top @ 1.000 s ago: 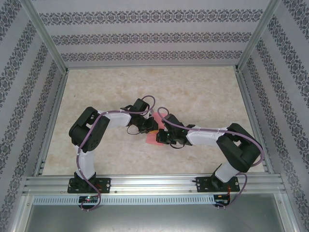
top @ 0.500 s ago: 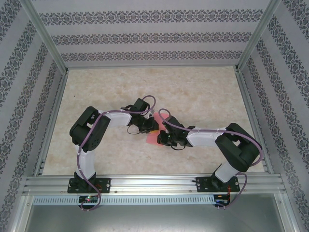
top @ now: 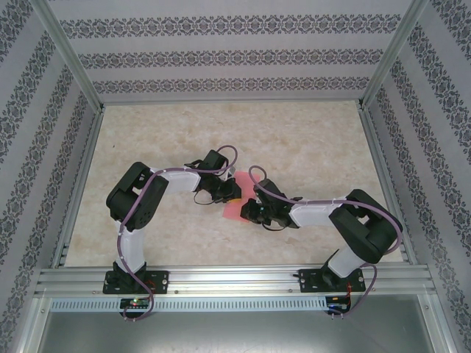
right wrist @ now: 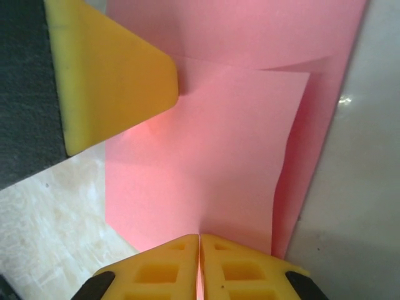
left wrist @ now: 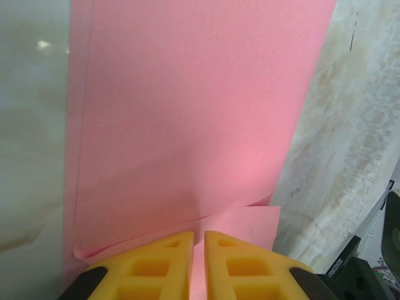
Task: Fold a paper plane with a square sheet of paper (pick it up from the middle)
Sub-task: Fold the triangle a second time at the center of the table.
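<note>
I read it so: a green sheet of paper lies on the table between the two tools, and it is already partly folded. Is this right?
Not quite. The sheet of paper is pink-red, not green, as the left wrist view shows. The rest holds: it lies on the table between the left tool and the right tool, already partly folded.

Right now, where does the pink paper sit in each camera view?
Top external: pink paper lies mid-table, slightly nearer than centre.
Left wrist: centre, running top to bottom.
Right wrist: centre and upper right.
Shared landmark: the beige marbled table beside it.
</note>
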